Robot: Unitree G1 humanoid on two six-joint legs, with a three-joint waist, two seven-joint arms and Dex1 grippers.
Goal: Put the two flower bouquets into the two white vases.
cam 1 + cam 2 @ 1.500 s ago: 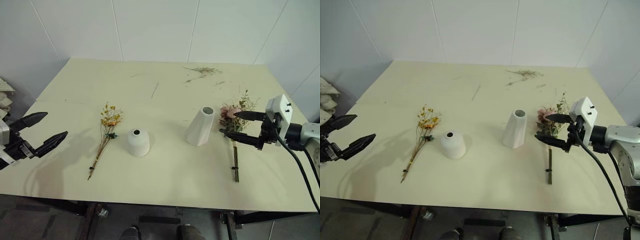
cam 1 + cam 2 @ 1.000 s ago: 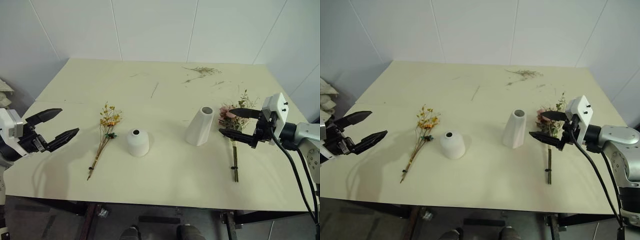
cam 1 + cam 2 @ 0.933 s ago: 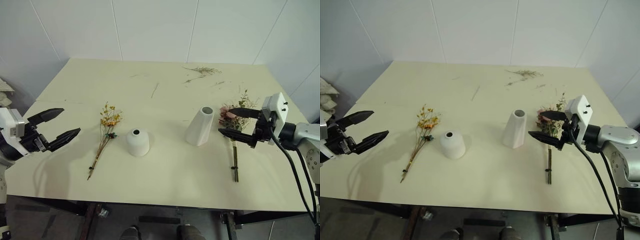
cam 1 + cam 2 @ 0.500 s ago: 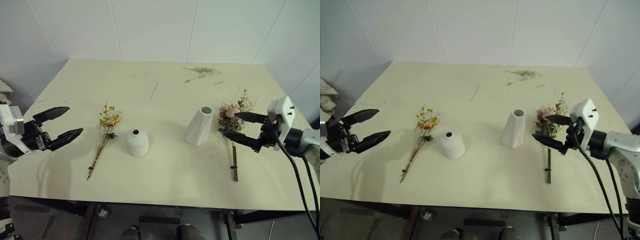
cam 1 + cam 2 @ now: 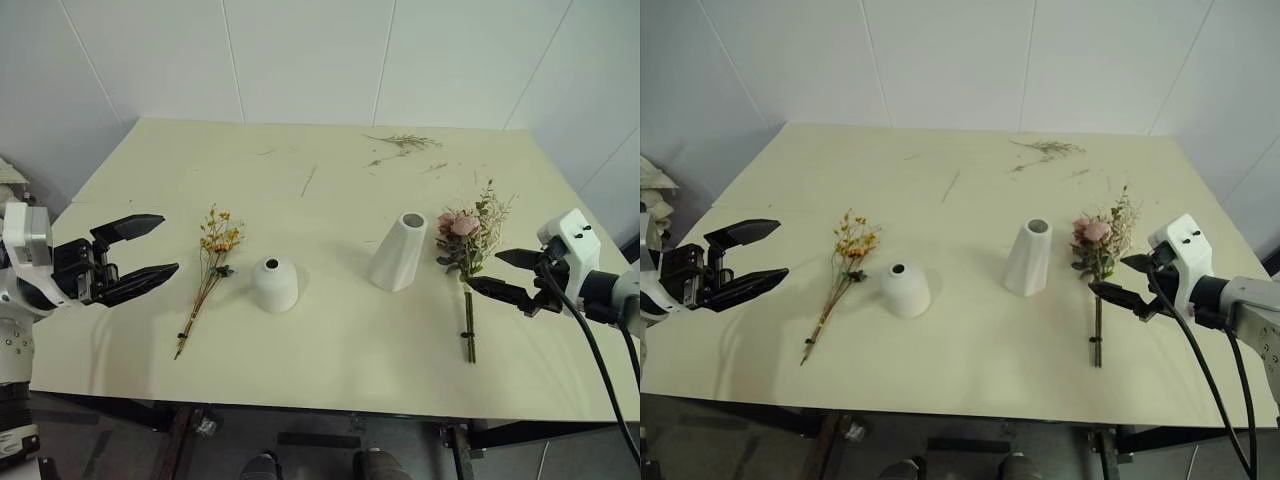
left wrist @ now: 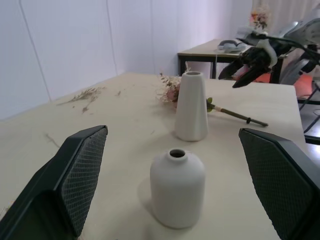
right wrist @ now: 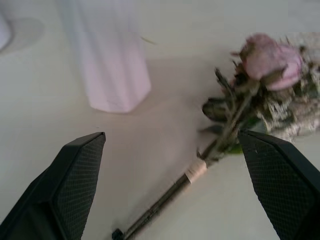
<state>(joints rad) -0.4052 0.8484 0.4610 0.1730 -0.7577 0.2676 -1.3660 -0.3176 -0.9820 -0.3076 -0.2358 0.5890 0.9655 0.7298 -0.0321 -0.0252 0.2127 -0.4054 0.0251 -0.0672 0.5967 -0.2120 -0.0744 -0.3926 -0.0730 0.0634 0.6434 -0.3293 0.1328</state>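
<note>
Lying flat on the tabletop, the rose bouquet has its blooms just beside the tall cone vase and its stems trailing toward the near edge. The yellow-orange sprig lies near the short dome vase, on that vase's left. Both vases stand upright and empty, so no step of the task is done yet.

The right pincer hovers with its fingers spread wide and nothing between them, just to the right of the rose stems. The left pincer is likewise wide open and empty, a little apart from the sprig on its right.

The main risk looks to be the thin stems: lying flat, they could slip aside or roll as the fingers close, or the fingers could scrape the tabletop. A sweep by the right arm could also tip the cone vase, which stands close to the blooms. The dome vase's small hole leaves little margin for the sprig.

Loose dried twigs lie scattered at the far side, well clear of both approaches.
</note>
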